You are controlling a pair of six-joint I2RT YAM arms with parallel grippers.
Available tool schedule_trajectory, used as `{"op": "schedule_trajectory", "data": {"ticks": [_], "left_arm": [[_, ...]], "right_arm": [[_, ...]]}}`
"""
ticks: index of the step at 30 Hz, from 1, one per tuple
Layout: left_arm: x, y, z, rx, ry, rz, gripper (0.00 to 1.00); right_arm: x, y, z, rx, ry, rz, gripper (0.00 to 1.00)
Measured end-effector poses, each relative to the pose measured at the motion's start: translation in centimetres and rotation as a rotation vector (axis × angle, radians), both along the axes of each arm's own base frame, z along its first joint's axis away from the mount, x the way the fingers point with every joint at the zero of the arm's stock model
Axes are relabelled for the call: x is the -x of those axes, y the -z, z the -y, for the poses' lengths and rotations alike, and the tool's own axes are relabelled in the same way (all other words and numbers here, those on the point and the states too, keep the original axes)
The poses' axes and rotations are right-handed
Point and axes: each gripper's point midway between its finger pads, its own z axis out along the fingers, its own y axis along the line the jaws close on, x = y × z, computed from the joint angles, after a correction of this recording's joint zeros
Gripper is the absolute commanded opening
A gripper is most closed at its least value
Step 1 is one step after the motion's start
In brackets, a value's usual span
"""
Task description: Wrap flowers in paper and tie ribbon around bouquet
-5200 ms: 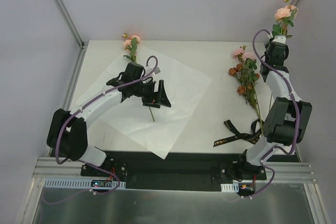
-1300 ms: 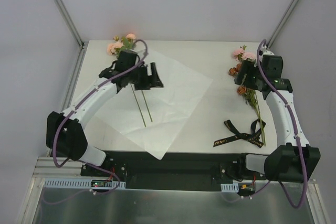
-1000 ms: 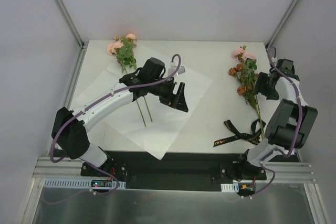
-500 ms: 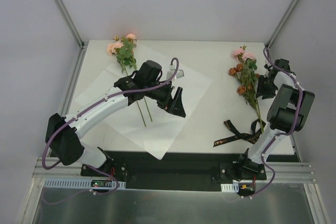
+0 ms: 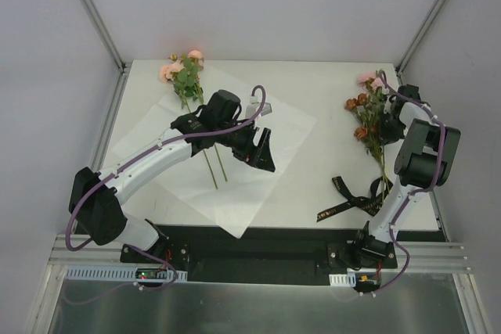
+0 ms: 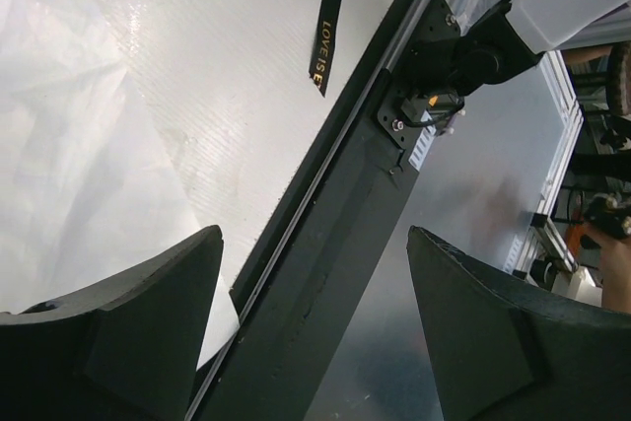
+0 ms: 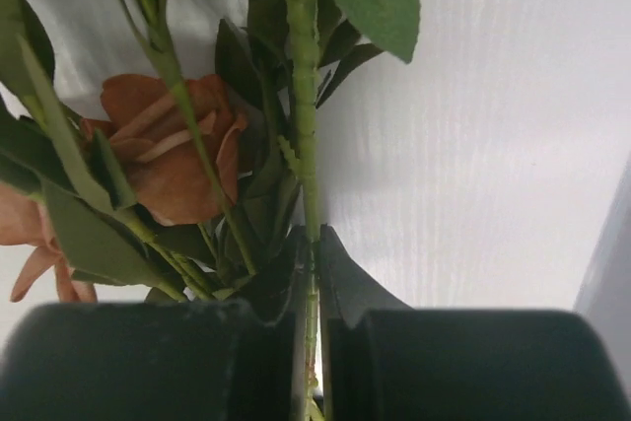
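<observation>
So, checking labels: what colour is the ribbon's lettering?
Gold, on the narrow black satin ribbon; clearest in left wrist view.

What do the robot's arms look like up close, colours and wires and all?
The left arm and right arm have white tubular links, chunky black joints, a purple cable running along each. The left gripper and right gripper are black, with two thick wedge-shaped fingers.

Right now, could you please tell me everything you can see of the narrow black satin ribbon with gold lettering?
The black satin ribbon lies on the white table near its front right edge, in a loose tangle of crossed tails. It is narrow, with gold capital lettering. No gripper touches it; the flower stems end beside it.
</observation>
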Motion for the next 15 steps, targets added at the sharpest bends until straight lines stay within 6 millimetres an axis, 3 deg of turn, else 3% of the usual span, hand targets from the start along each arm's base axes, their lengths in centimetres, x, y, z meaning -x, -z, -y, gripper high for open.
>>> {"op": "schedule_trajectory", "data": {"ticks": [4,7,9,15], "left_arm": [[-0.4,0.4,-0.1,-0.015,-0.016,0.012,0.75],[-0.8,1.0,-0.1,-0.033,-0.028,0.009,0.75],[-1.1,1.5,0.0,-0.047,-0.037,0.006,0.76],[-1.8,1.5,0.1,-0.042,-0.077,-0.023,0.76]], "right_arm": [[0.0,-0.6,0.8,0.068,0.011,-0.004,0.00],[-0.1,-2.9,1.7,0.134,0.029,0.031,0.00],[-0.3,-5.7,2.3,0.183,0.042,0.090,0.00],[-1.5,-17.5,3.0,0.302,0.081,0.365,0.00]]}}
